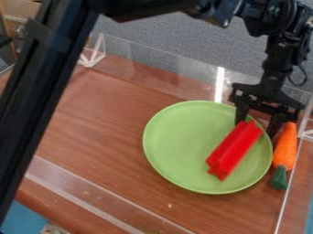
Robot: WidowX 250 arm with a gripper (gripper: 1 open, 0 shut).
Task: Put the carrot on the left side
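Note:
The orange carrot (286, 148) lies just off the right rim of the green plate (178, 146), its dark green stem end toward the camera. A red ridged block (236, 149) lies tilted on the plate's right half. My gripper (264, 117) points straight down over the block's far end, a dark finger (241, 111) on each side of it. The carrot's tip sits close beside the right finger. The jaws stand narrowed but apart, and whether the pads press the block is not visible.
A clear acrylic wall (159, 64) runs along the back and right of the brown wooden table (86, 119). A thick dark arm link (43, 101) crosses the left foreground and hides part of the table.

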